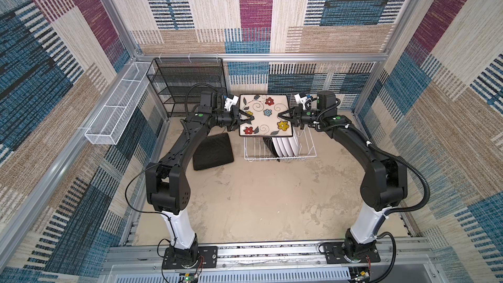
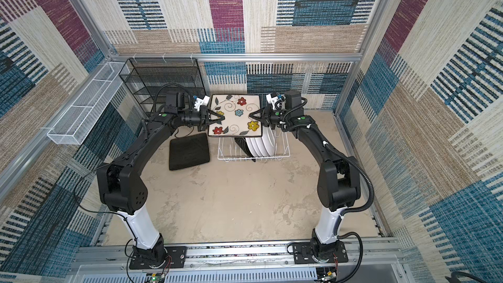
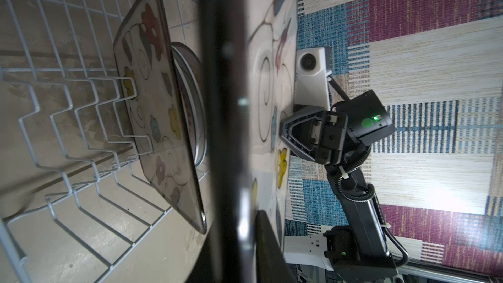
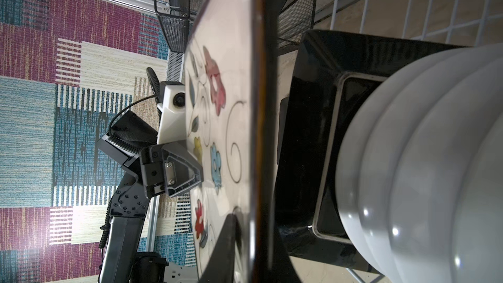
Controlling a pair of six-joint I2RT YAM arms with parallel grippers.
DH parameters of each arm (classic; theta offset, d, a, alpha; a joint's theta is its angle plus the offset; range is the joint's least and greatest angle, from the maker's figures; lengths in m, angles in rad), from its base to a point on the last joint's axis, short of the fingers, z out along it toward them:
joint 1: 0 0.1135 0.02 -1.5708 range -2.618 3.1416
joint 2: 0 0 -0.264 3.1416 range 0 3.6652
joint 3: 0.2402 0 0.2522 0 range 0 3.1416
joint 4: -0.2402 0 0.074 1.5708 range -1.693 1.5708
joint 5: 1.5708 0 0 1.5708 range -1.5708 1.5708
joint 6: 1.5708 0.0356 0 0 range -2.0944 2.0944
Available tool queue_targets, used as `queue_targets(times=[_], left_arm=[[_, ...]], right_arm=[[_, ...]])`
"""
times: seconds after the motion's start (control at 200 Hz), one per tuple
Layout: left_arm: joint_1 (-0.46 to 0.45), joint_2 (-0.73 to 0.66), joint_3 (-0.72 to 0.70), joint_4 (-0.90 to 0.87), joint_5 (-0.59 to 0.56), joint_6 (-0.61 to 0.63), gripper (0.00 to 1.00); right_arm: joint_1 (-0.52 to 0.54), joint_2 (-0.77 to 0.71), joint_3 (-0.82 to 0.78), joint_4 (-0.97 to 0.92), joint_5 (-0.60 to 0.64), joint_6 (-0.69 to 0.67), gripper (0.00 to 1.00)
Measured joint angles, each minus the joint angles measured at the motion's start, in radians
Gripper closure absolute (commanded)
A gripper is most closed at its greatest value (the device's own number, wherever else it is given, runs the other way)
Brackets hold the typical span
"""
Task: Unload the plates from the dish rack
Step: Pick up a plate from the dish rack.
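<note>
I have the flowered square plate (image 1: 268, 123) up in the air. It lies flat, flowers up, right over the dish rack (image 1: 251, 149). My left hand (image 1: 249, 117) pinches its left edge and my right hand (image 1: 281, 115) pinches its right edge. Another square plate (image 1: 270, 145) and the round plates (image 1: 285, 145) stand in the rack below. A black square thing (image 1: 213, 152) lies on the counter (image 1: 258, 200) just left of the rack. That is my left arm's side, so I think that arm is nearer for setting down.
</note>
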Motion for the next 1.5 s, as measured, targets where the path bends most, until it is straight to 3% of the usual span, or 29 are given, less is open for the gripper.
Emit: queue_targets(times=[0.1, 0.426, 0.666, 0.736, 0.826, 0.982, 1.257, 1.497], left_arm=[[0.002, -0.009, -0.021, 0.031, 0.012, -0.017, 1.0], [0.0, -0.031, -0.062, 0.087, 0.011, -0.055, 1.0], [-0.005, -0.067, -0.067, 0.103, 0.01, -0.055, 1.0], [-0.003, -0.076, -0.067, 0.098, 0.01, -0.055, 1.0], [0.002, -0.081, -0.061, 0.069, 0.003, -0.053, 1.0], [0.016, -0.105, -0.024, -0.039, -0.047, -0.008, 1.0], [0.051, -0.133, 0.063, -0.234, -0.117, 0.121, 1.0], [0.089, -0.149, 0.177, -0.453, -0.21, 0.257, 1.0]], right_arm=[[0.0, 0.0, 0.0, 0.005, -0.002, 0.0, 0.95], [0.004, -0.013, -0.019, 0.01, 0.024, -0.003, 0.7], [0.008, -0.097, -0.042, 0.032, 0.089, -0.039, 0.43], [0.007, -0.114, -0.042, 0.034, 0.117, -0.063, 0.3], [0.007, -0.142, -0.041, 0.023, 0.18, -0.113, 0.15], [0.005, -0.231, -0.048, -0.005, 0.324, -0.239, 0.01], [0.026, -0.393, -0.156, -0.01, 0.547, -0.491, 0.0], [0.119, -0.447, -0.187, 0.002, 0.635, -0.709, 0.0]])
